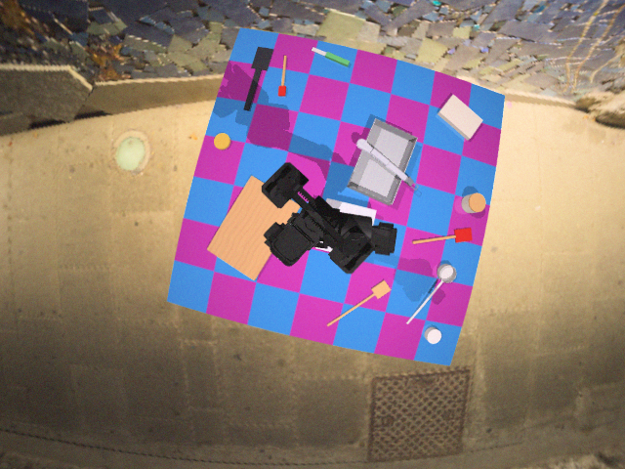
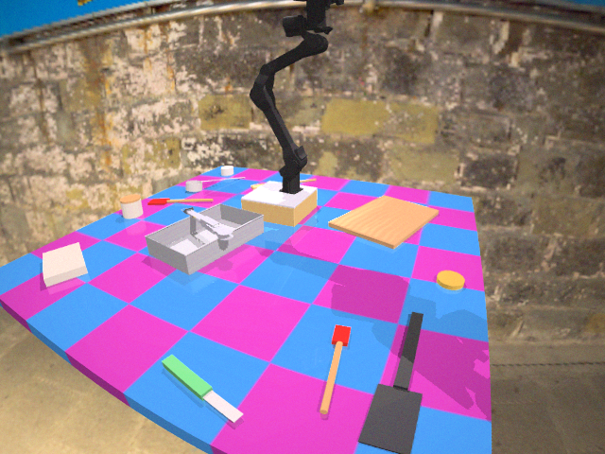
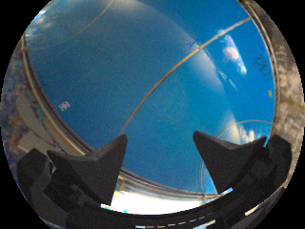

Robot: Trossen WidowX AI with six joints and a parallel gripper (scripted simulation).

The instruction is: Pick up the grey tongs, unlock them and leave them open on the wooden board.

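Note:
The grey tongs [image 1: 386,162] [image 2: 205,224] rest closed and slanted across the roasting tin [image 1: 370,194] [image 2: 168,256], with a thicker rounded end over one long wall and a thinner end past the opposite wall. The wooden board [image 1: 239,227] [image 2: 383,219] lies flat on the other side of the arm's base, with nothing on it in the exterior view. My gripper [image 3: 160,136] is open and empty, its fingers wide apart, facing upward to the blue ceiling. It is high above the table, far from the tongs, and the exterior view cuts it off at the top.
Near the tin are a pale block [image 1: 459,116] [image 2: 63,264] and a cork-topped jar [image 1: 476,202] [image 2: 130,206]. A black spatula [image 1: 260,59] [image 2: 393,415], a green-handled tool [image 1: 337,58] [image 2: 188,375], a yellow disc [image 1: 222,141] [image 2: 450,280] and several other utensils lie around the edges.

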